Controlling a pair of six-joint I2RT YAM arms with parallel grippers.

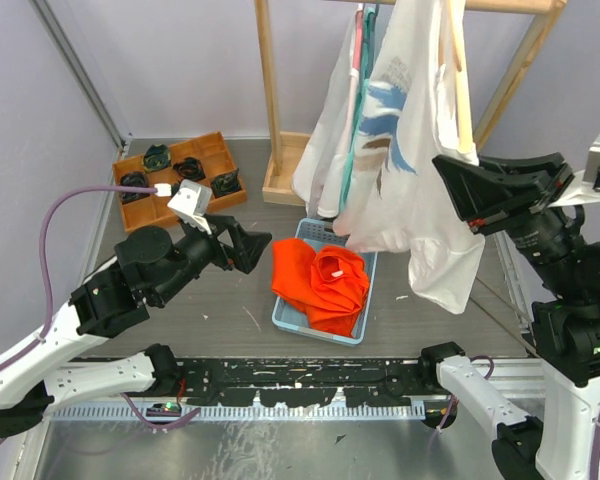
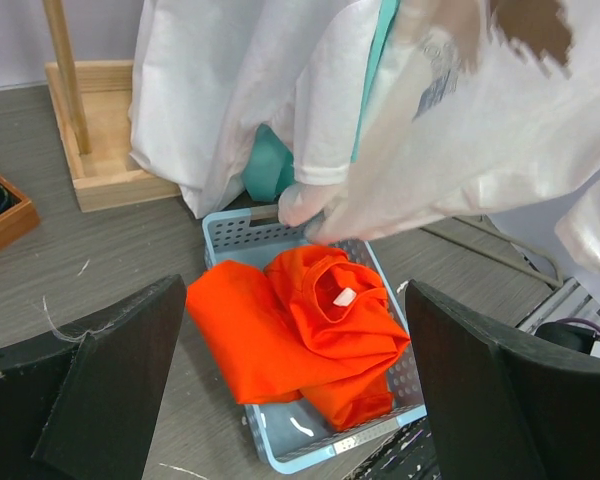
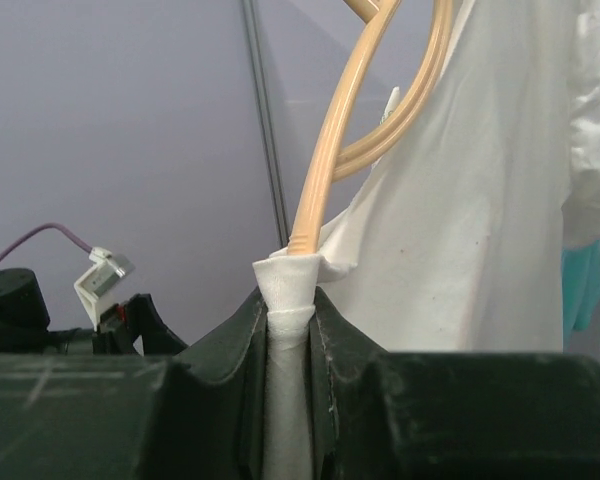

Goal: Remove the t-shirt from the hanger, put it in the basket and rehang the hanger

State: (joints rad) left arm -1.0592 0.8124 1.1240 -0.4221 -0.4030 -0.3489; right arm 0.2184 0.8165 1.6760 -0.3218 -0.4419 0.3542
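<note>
**Top view**
- One wooden rack (image 1: 268,80) stands at the back of the desk (image 1: 230,330).
- The t-shirt (image 1: 435,255), white, hangs from it on one beige hanger (image 1: 462,90). It is not yet off.
- More white cloth hangs just to its left, with pink and teal strips among it. I cannot tell how many garments that is.
- The right tool (image 1: 458,190) is raised to the shirt's side, at the hanger's lower end.
- The left tool (image 1: 248,248) is well above the desk, near one blue basket (image 1: 285,318), and holds nothing.
- The basket holds one orange garment (image 1: 320,285).
- One wooden tray (image 1: 220,140) sits at back left with four black pieces in it.

**Left wrist**
- The jaws stand wide, with nothing between them.
- The basket and orange garment lie below and ahead.
- The white cloth's hems hang just above the basket's far end.

**Right wrist**
- The jaws are narrow, pinching a fold of white cloth capped over the hanger's tip.
- Two beige curves rise from the pinch. I cannot tell whether they are one hanger's bars or two hangers.
- The rest of the shirt drapes to the right.

**Progress**
- My judgement is early.
- Done: a grip on the shoulder cloth.
- Left to do:
  - Slip that shoulder off the tip.
  - Free the other shoulder.
  - Draw the shirt clear.
</note>
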